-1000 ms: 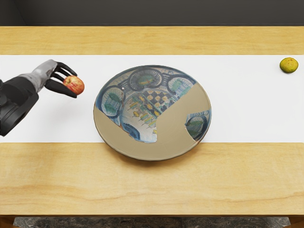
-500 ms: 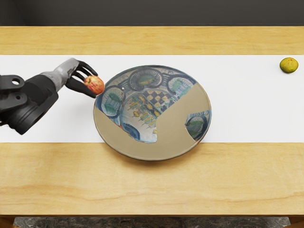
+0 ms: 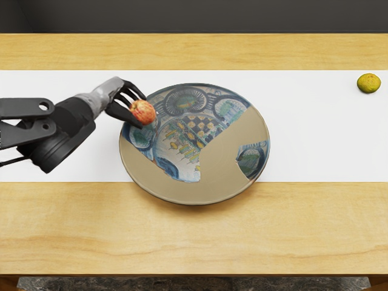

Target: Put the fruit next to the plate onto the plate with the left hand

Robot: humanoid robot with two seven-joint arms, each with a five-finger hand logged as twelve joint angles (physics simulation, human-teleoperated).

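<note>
1. We see the left hand [image 3: 123, 102] reaching in from the left edge, its dark fingers [image 3: 134, 92] curled around a small red-and-yellow apple [image 3: 143, 111] and pinching it between the upper fingers and the thumb below.
2. The apple sits over the left rim of the patterned plate [image 3: 200, 189], just inside its edge. We cannot tell whether it hangs above the dish or already touches it.
3. We judge the pick-up done and the carry nearly done: the fruit is in the grasp and has crossed onto the plate's outline.
4. What is left, as we read it, is to lower the apple onto the plate, loosen the fingers and draw the hand clear without rolling the fruit off the rim.
5. A spot further toward the plate's middle would likely be safer, since the apple is round and close to the edge.
6. A yellow-green citrus fruit [image 3: 368, 83] lies well apart, at the far right of the white runner [image 3: 315, 151] on the wooden table [image 3: 194, 233].
7. The right arm does not show.
</note>
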